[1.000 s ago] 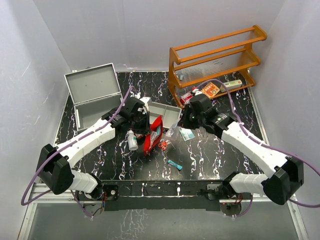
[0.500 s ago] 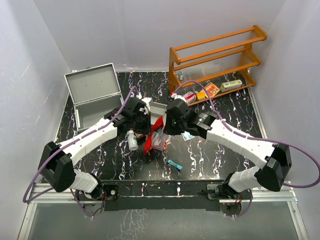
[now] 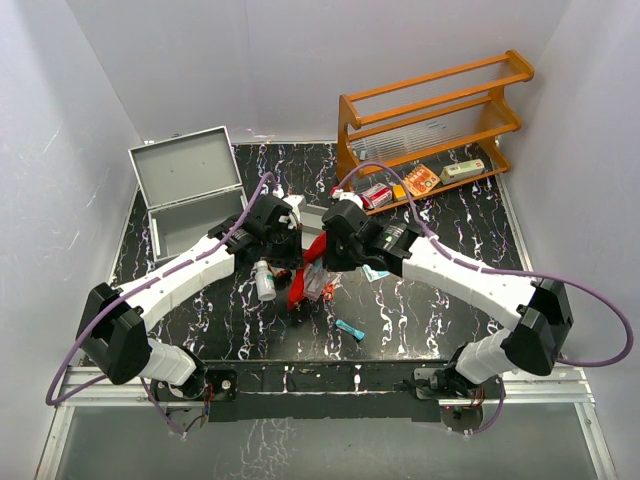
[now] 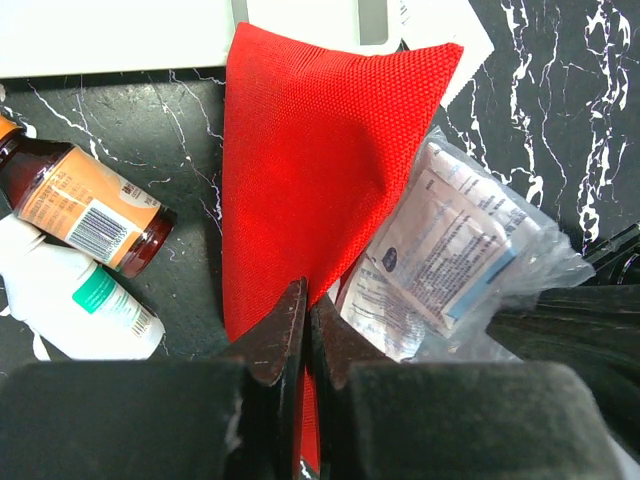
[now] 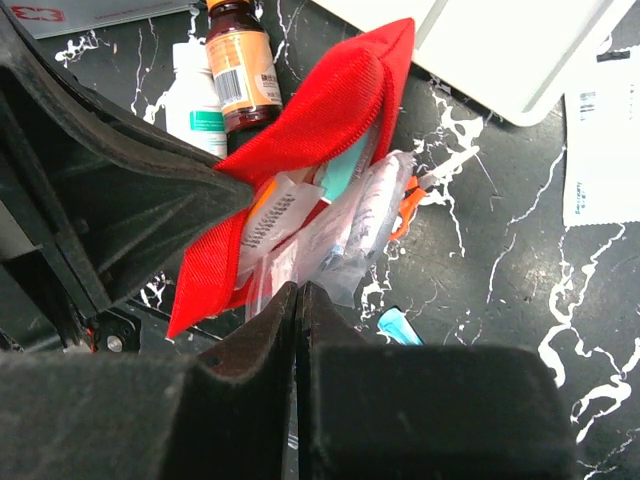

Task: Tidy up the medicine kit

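A red fabric pouch (image 3: 300, 283) lies open in the table's middle; it also shows in the left wrist view (image 4: 300, 160) and the right wrist view (image 5: 310, 120). My left gripper (image 3: 290, 250) (image 4: 308, 305) is shut on the pouch's upper edge and holds it up. My right gripper (image 3: 325, 262) (image 5: 298, 295) is shut on a clear plastic packet (image 5: 350, 230) (image 4: 450, 250), whose far end sits in the pouch mouth among other packets. A brown bottle (image 4: 85, 205) (image 5: 240, 65) and a white bottle (image 3: 264, 282) (image 4: 75, 300) lie just left of the pouch.
An open grey metal case (image 3: 190, 190) stands at the back left. A wooden rack (image 3: 430, 120) with small boxes is at the back right. A white tray (image 5: 520, 50) lies behind the pouch. A teal item (image 3: 349, 328), orange scissors (image 5: 410, 200) and a paper packet (image 5: 600, 140) lie nearby.
My right gripper has swung left from the rack side to the pouch, bringing the clear packet to its mouth. My left gripper has kept its hold on the pouch.
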`<state>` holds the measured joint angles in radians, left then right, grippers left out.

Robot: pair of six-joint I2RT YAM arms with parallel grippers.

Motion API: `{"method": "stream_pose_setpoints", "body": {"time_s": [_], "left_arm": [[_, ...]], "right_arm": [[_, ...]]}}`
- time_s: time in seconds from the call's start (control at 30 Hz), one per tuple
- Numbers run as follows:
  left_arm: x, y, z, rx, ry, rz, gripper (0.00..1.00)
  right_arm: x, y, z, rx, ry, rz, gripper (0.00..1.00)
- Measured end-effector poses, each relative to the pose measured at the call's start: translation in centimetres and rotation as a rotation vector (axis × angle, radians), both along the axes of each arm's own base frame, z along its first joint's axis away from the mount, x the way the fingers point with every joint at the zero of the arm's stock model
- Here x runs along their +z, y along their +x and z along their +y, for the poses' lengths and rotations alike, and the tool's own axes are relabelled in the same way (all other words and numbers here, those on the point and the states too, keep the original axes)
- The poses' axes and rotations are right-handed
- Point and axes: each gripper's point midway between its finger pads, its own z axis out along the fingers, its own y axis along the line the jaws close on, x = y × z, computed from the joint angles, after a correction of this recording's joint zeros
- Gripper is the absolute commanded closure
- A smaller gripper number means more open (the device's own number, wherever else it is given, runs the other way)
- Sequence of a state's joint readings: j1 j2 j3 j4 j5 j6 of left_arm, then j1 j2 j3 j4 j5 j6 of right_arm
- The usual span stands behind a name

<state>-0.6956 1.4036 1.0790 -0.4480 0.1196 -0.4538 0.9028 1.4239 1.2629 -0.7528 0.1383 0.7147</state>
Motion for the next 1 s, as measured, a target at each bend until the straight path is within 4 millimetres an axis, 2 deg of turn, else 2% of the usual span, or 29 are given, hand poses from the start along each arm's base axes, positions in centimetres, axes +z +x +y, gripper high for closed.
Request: {"method": "stream_pose_setpoints", "body": {"time_s": [0.2,0.47,0.6,0.73,0.8,1.0], "left_arm": [[0.0,0.0,0.0,0.002,-0.003,0.002,1.0],[0.1,0.0,-0.1,0.014,-0.011,0.01,1.0],[0.1,-0.1,-0.3,0.017,-0.022,0.015,1.0],[0.2,-0.2,-0.5,0.016,-0.033,0.022,1.0],[0.2,-0.2,-0.6,0.015,-0.037,0.022,1.0],[0.1,-0.2,-0.6,0.015,-0.042,0.024,1.0]], "right_arm": [[-0.1,0.5,1.3,0.018,0.012,-0.009,1.0],[1.0,0.6,2.8,0.053,0.08,-0.036,1.0],[0.7,0.5,2.5,0.045,0.095,-0.05,1.0],[-1.0,0.3,1.5,0.014,0.063,-0.043,1.0],[-1.9,0.3,0.9,-0.008,0.041,-0.037,0.93],[-2.4,0.8,0.3,-0.064,0.027,-0.047,0.7]]}}
